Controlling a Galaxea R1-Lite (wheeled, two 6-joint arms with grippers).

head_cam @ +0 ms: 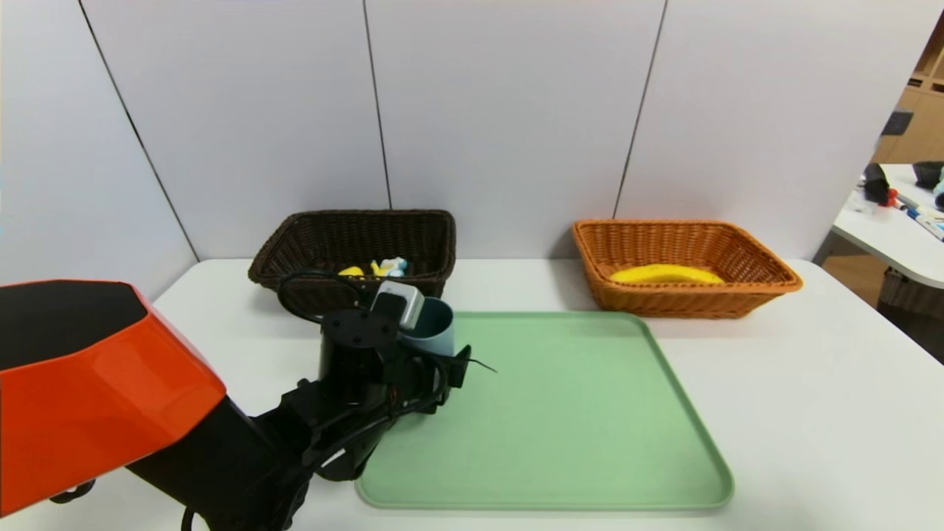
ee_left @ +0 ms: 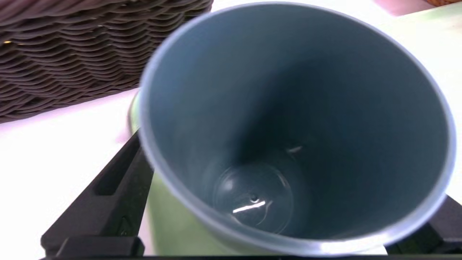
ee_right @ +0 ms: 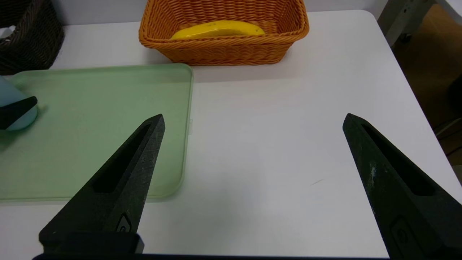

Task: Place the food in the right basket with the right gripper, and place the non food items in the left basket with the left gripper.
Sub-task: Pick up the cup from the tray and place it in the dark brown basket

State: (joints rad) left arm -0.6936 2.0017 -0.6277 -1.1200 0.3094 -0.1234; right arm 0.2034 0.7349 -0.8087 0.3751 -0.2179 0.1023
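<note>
Blue cup (head_cam: 436, 338), left tool (ee_left: 292, 162) spread around it, slanting inward, right tool (ee_right: 255, 115) spread above table (ee_right: 260, 202)

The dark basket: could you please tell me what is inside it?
Inside the dark basket are a yellow item and a white-and-blue one; its front wall hides their lower parts.

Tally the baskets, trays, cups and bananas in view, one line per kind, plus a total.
Baskets: 2, the dark brown basket and the orange basket
Trays: 1, the green tray
Cups: 1, the blue cup, between the left hand's fingers
Bananas: 1, the yellow banana in the orange basket
Total: 5
</note>
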